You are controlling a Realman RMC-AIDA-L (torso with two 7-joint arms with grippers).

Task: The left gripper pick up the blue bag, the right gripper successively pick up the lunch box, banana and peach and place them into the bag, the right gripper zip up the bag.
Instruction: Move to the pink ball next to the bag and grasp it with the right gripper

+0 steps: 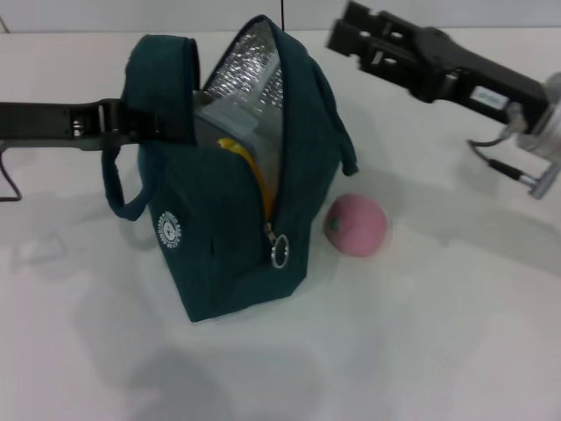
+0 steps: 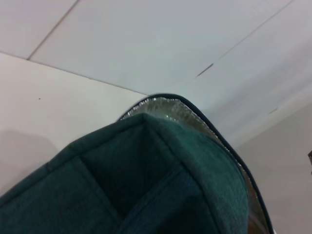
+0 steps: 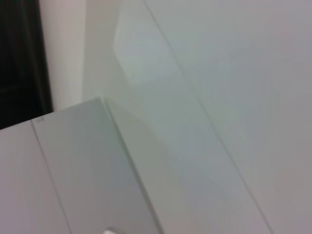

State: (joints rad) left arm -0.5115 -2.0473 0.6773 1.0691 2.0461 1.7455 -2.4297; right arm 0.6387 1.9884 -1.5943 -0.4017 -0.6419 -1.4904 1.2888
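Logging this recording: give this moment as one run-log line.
left end effector: holding blue bag open | banana: inside | peach: on table | right end effector: raised, empty

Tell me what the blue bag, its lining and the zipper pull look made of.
The blue bag: woven fabric, matte, with stitched seams and soft loop handles. Its lining: crinkled silver foil, judging by the glittery creases. The zipper pull: a shiny ring, probably metal. The left gripper holds the bag's top; the right gripper hangs raised beside it.
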